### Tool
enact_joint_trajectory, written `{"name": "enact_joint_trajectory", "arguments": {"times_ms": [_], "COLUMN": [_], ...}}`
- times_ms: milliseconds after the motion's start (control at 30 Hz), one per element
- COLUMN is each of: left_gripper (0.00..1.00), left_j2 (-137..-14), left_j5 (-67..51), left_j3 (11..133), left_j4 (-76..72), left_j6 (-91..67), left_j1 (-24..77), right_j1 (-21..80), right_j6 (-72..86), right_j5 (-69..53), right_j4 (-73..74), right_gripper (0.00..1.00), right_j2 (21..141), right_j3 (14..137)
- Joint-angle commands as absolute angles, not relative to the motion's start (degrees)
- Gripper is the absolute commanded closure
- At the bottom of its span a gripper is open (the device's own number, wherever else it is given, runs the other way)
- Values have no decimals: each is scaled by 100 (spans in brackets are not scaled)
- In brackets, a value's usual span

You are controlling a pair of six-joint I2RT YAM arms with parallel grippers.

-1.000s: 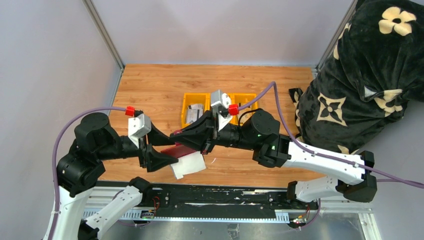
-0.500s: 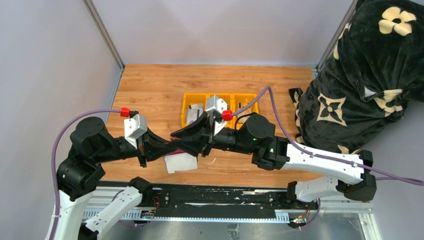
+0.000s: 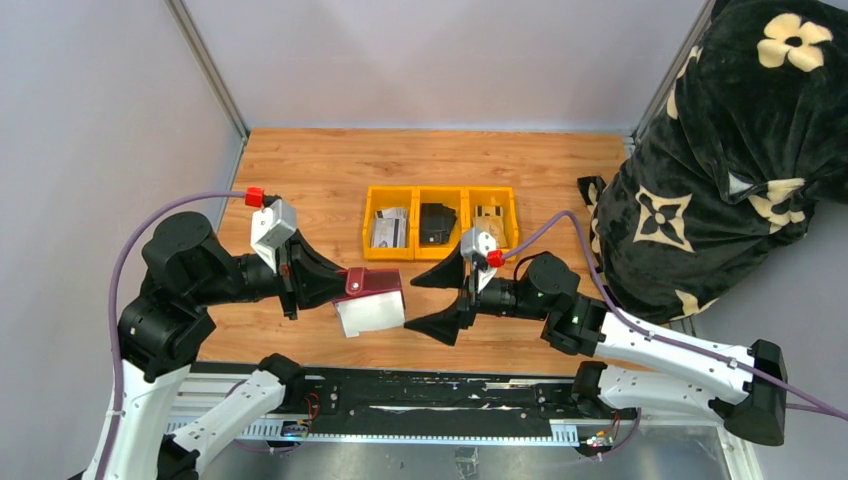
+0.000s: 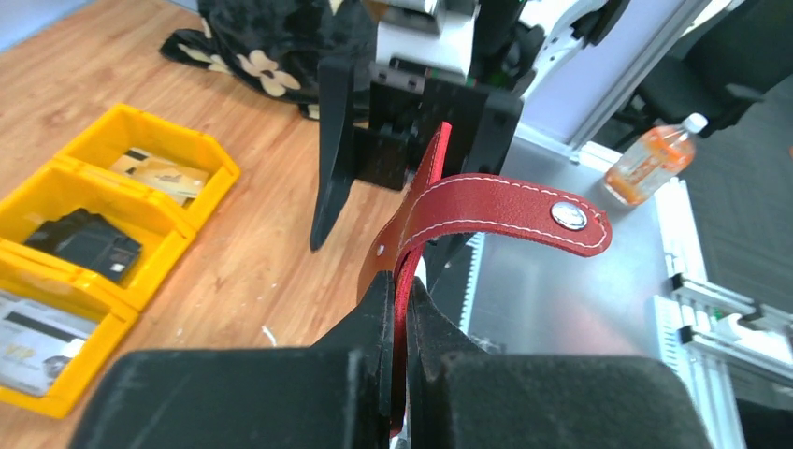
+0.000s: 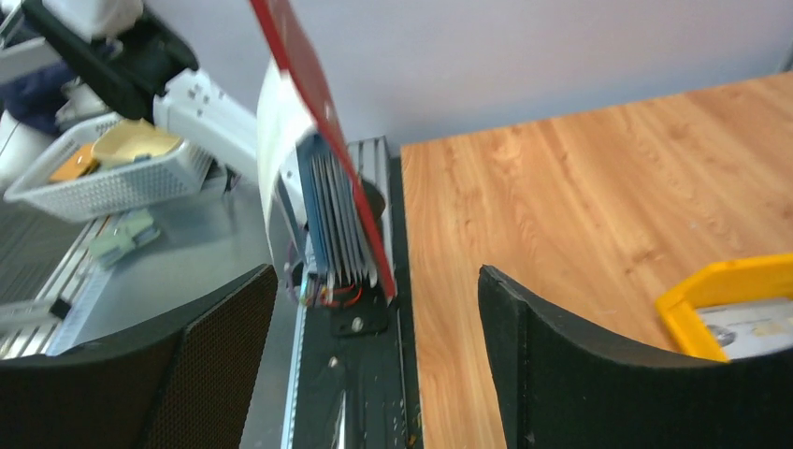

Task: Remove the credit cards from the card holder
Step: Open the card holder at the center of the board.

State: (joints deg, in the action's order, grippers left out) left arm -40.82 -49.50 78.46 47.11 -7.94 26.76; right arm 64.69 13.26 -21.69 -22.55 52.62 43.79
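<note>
The card holder is a maroon wallet held in the air over the table's near edge. My left gripper is shut on its red flap, and the snap strap curls out to the right. A grey-white lining hangs under the maroon cover. In the right wrist view the red cover stands edge-on, with several thin grey-white leaves fanned beside it. I cannot tell which of them are credit cards. My right gripper is open just right of the holder and apart from it, with nothing between its fingers.
Three yellow bins stand mid-table: printed cards in the left one, a black wallet in the middle one, a tan item in the right one. A black floral blanket fills the right side. The rail runs along the near edge.
My right gripper has let go of the card holder, opened wide and drawn back to the right. My left gripper has shut on the holder's flap and now holds it alone.
</note>
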Motion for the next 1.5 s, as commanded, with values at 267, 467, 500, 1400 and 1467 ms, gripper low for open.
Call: {"name": "enact_joint_trajectory", "arguments": {"times_ms": [267,467,500,1400,1467], "left_gripper": [100,100,100,100,100], "left_j2": [-4359,-4329,-4313,-4236,-4237], "left_j5": [-5637,-5694,-5691,-5906,-5788], "left_j3": [8038,7960,7936,7793,7834], "left_j4": [3949,3971,3979,4144,4187], "left_j6": [-2068,-2097,-2097,-2004,-1883], "left_j1": [2698,2691,2697,2698,2698], "right_j1": [6416,6416,6416,6425,6425], "right_j6": [1120,1287,1309,2448,2552], "right_j5": [-2634,-2496,-2488,-2794,-2852], "right_j4": [-3296,-3664,-3730,-4911,-4872], "right_gripper": [17,20,20,49,66], "right_j2": [5531,5670,5688,6102,6092], "right_j3": [4131,4238,4255,4996,4991]}}
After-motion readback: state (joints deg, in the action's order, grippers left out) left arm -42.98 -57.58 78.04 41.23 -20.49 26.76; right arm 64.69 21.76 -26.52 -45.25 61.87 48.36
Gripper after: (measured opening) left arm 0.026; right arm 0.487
